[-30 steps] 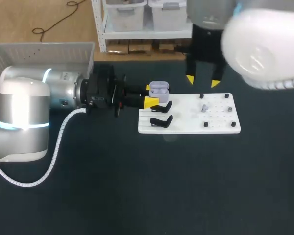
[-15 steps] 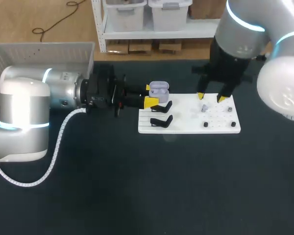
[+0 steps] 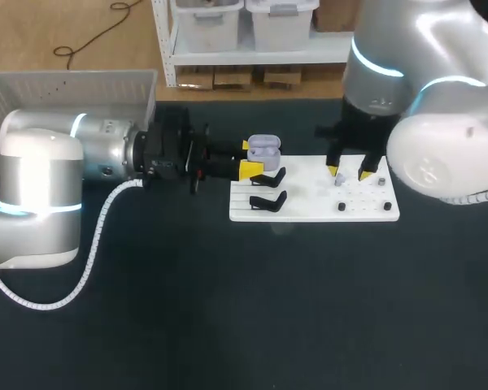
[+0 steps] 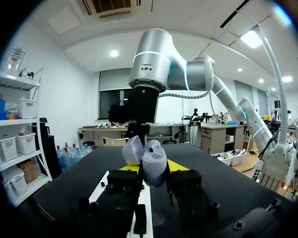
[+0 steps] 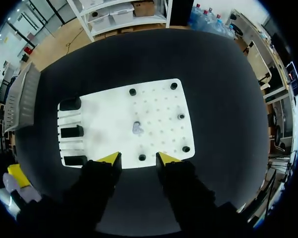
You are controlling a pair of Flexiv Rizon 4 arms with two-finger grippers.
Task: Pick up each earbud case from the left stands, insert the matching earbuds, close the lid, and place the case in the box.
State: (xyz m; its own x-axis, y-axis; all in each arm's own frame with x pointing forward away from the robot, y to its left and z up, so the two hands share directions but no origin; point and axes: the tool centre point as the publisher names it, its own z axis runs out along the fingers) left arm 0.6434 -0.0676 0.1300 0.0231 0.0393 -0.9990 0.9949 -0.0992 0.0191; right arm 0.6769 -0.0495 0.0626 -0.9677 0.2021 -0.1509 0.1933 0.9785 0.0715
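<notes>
My left gripper [image 3: 248, 157] is shut on a lavender earbud case [image 3: 263, 148] at the left end of the white board [image 3: 309, 207]. In the left wrist view the case [image 4: 153, 159] stands between the yellow tips of that gripper [image 4: 154, 168], its lid [image 4: 133, 149] swung open. A small grey earbud [image 3: 339, 179] lies on the board's pegged right half. My right gripper [image 3: 349, 173] hangs open just above it. Seen from the right wrist, the earbud [image 5: 137, 128] lies ahead of the open gripper [image 5: 139, 158].
Two black stands [image 3: 268, 201] sit on the board's left side, near the held case. Small black pegs [image 3: 341, 206] stud its right half. A grey basket [image 3: 69, 89] stands at the back left of the dark table.
My right arm has swung in from the back right and come down over the board's pegged half. The left arm and the case have kept still.
</notes>
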